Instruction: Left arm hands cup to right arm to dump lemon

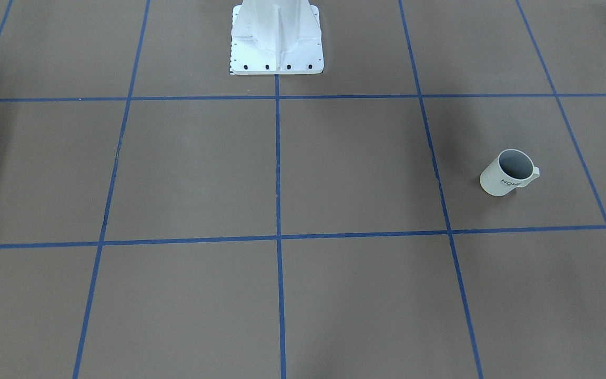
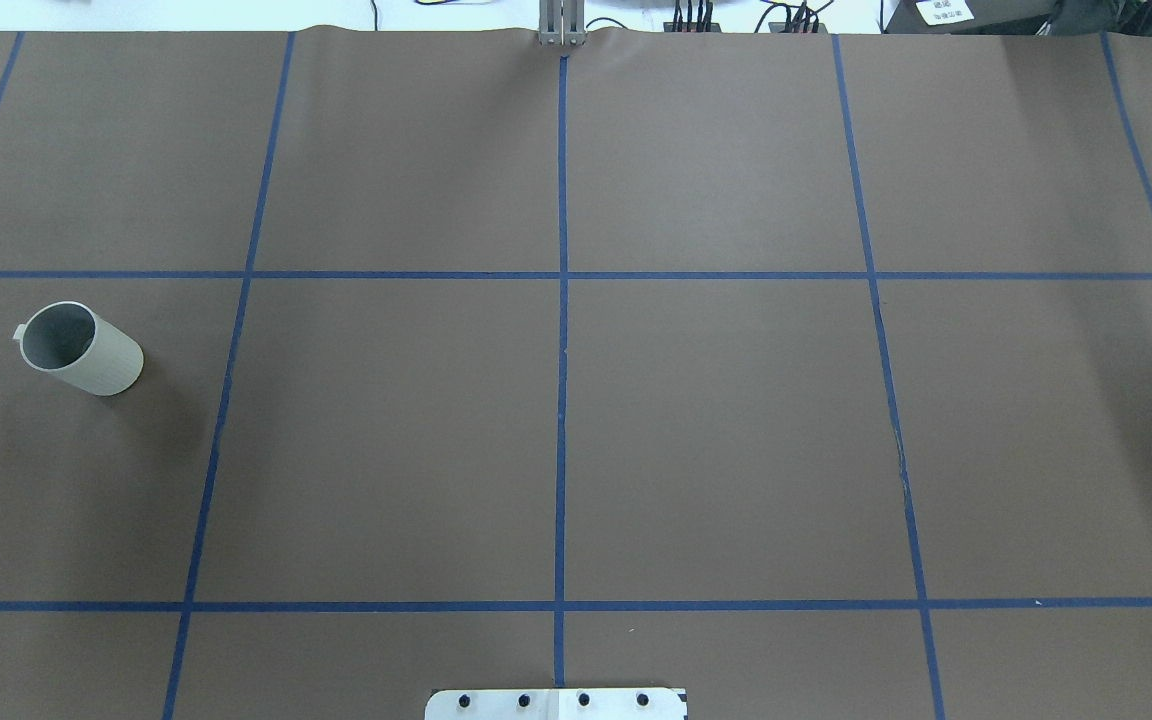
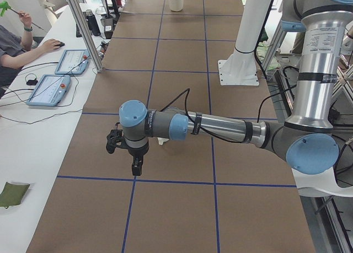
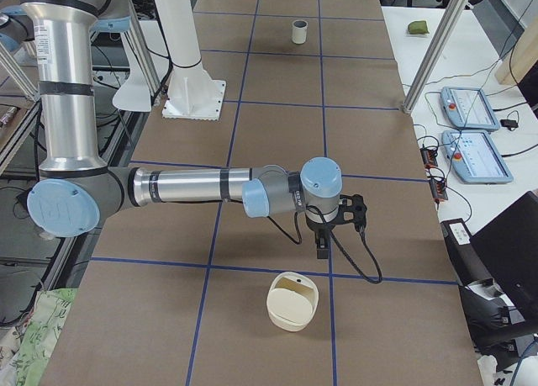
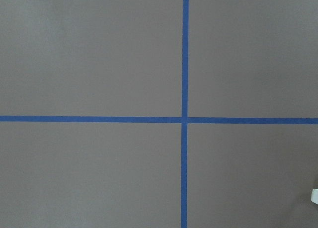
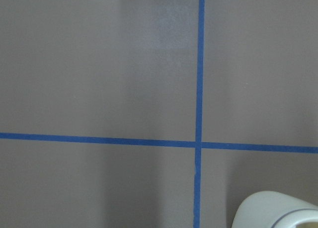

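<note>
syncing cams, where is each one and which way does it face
Front-facing: across the table, looking down at the robot's base; no arms.
Overhead: behind the robot, looking forward and down; base's edge.
Exterior left: table's end; left arm, left tool near.
Exterior right: opposite end; right arm, right tool near; cream container.
Left wrist: down on tape cross; tool unseen.
Right wrist: down on tape cross, container's rim; tool unseen.
Shared: front and overhead both show the cup, mirrored.
</note>
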Robot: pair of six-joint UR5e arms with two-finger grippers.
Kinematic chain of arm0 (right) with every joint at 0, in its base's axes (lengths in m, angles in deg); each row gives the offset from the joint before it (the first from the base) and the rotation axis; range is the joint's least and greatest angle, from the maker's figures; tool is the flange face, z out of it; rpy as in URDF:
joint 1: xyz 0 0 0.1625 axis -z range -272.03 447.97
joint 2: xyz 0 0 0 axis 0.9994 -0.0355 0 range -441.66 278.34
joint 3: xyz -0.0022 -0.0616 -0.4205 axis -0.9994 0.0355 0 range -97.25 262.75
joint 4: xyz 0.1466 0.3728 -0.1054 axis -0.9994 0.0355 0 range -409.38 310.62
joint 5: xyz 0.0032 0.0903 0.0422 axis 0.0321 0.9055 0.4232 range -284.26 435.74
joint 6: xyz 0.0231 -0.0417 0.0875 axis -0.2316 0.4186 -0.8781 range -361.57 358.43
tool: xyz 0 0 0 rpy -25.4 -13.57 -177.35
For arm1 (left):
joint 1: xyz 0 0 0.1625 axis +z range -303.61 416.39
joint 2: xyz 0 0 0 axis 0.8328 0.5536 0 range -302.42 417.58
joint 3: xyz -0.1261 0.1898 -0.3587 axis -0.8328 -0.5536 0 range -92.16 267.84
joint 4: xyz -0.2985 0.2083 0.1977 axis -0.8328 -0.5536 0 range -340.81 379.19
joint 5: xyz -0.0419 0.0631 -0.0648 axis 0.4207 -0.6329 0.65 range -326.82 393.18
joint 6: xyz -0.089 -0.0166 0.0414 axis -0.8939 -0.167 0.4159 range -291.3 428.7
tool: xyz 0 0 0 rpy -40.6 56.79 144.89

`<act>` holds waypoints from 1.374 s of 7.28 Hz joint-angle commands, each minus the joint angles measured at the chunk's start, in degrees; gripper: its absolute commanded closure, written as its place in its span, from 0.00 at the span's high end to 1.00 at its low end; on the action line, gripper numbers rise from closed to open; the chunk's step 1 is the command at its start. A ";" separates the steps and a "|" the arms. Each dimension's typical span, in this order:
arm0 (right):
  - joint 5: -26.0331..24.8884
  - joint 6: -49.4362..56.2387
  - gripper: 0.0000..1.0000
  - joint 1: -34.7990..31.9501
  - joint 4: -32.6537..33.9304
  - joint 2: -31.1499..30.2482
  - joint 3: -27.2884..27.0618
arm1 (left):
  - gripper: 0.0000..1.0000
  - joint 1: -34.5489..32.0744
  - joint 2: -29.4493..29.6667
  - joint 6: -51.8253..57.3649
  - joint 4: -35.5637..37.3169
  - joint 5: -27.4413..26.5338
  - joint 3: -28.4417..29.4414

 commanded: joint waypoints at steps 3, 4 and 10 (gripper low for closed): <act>1.32 -0.68 1.00 3.04 -0.90 3.48 -1.19 | 1.00 9.01 2.22 -10.88 -5.24 4.62 -1.13; 1.32 -1.11 1.00 3.76 -3.69 3.40 -1.28 | 1.00 13.23 2.13 -23.23 -7.51 4.29 -2.78; 2.46 -1.38 1.00 4.03 -5.39 3.13 -1.54 | 0.99 31.55 -5.78 -70.19 -17.10 -10.21 -12.65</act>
